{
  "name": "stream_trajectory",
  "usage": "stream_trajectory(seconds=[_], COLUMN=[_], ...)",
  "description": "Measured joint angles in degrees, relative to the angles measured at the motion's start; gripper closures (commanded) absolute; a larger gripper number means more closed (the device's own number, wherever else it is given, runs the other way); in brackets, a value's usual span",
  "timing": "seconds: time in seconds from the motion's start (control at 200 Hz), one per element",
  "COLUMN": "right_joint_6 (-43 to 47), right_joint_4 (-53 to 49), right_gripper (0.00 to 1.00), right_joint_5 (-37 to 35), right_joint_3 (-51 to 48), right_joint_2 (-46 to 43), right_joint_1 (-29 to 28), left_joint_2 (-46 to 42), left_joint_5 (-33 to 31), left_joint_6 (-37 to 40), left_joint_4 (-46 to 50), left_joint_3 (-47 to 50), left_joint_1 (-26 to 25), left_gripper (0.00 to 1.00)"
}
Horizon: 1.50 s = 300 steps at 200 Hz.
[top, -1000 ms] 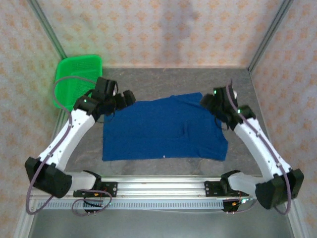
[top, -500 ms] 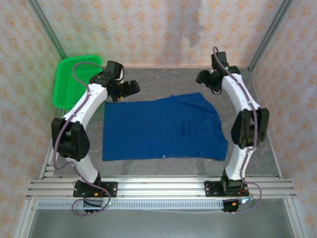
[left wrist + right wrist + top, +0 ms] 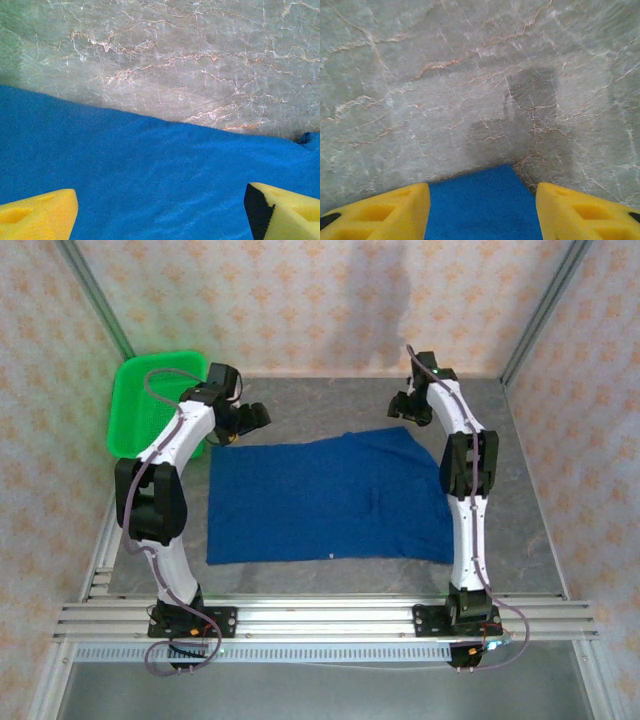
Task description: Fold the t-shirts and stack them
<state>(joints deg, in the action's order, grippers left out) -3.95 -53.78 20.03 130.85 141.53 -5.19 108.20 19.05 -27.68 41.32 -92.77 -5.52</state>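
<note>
The royal-blue t-shirt lies flat on the grey table as a folded rectangle, plain side up. My left gripper hovers over its far left corner. In the left wrist view its yellow fingertips stand wide apart, open, with blue cloth spread beneath them. My right gripper is at the shirt's far right corner. In the right wrist view that corner pokes out between the yellow fingers, which stand apart and open; whether they touch the cloth I cannot tell.
A green plastic basket sits at the far left corner of the table. Patterned walls close in the back and both sides. An aluminium rail runs along the near edge, carrying both arm bases.
Both arms have lowered and swung toward the far edge. The right gripper moved from the shirt's right side to its far right corner, and its fingers have narrowed.
</note>
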Motion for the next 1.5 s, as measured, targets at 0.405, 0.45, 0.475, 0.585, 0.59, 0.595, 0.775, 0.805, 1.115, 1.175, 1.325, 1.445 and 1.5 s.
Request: stream_trajectory(seconds=[0.405,0.45,0.475,0.585,0.59,0.595,0.775,0.805,1.115,1.175,1.325,1.445,1.5], right_joint_6=[0.1,0.2,0.1,-0.2,-0.3,-0.5,-1.9,-2.1,-2.4,-2.4,-2.4,-2.4,-2.4], right_joint_4=[-0.2,0.0,0.2,1.0,1.0,1.1,1.5,1.9,8.8,10.5,16.4,19.6,20.9], right_gripper=[0.54,0.57,0.58,0.72,0.74,0.75,0.98,0.99,1.0,1.0,1.0,1.0,1.0], right_joint_5=[1.0,1.1,1.2,2.1,2.1,2.1,1.5,1.1,-5.2,-5.9,-7.8,-8.3,-8.3], right_joint_3=[-1.6,-1.8,-2.0,-2.3,-2.3,-2.3,-2.4,-2.4,-11.6,-13.0,-22.4,-27.5,-29.0], right_joint_2=[1.6,1.9,2.0,2.1,2.1,2.1,2.1,2.1,-4.8,-6.6,-13.2,-16.8,-17.7], right_joint_1=[0.0,0.0,0.0,0.0,0.0,0.0,0.0,0.0,0.0,0.0,0.0,0.0,0.0], left_joint_2=[0.0,0.0,0.0,0.0,0.0,0.0,0.0,-0.1,-1.3,-1.3,-1.3,-1.3,-1.3], left_joint_5=[-0.3,-0.4,-0.5,-0.6,-0.6,-0.6,-1.1,-1.1,-1.6,-2.1,-3.0,-3.0,-3.0], left_joint_6=[0.8,0.8,0.8,0.9,0.9,0.9,1.2,1.2,1.2,1.2,0.8,0.3,0.1], left_joint_4=[-0.6,-0.6,-0.7,-0.7,-0.7,-0.7,-0.7,-0.8,-1.2,-1.3,-1.4,-1.9,-2.1], left_joint_3=[3.1,3.5,3.8,5.0,5.0,5.1,6.4,6.7,10.0,10.0,10.0,10.0,10.0], left_joint_1=[0.1,0.1,0.1,0.4,0.4,0.4,0.8,0.8,0.8,0.8,0.8,0.8,0.8], left_gripper=[0.15,0.15,0.15,0.15,0.15,0.15,0.15,0.15,0.15,0.15,0.15,0.15,0.15])
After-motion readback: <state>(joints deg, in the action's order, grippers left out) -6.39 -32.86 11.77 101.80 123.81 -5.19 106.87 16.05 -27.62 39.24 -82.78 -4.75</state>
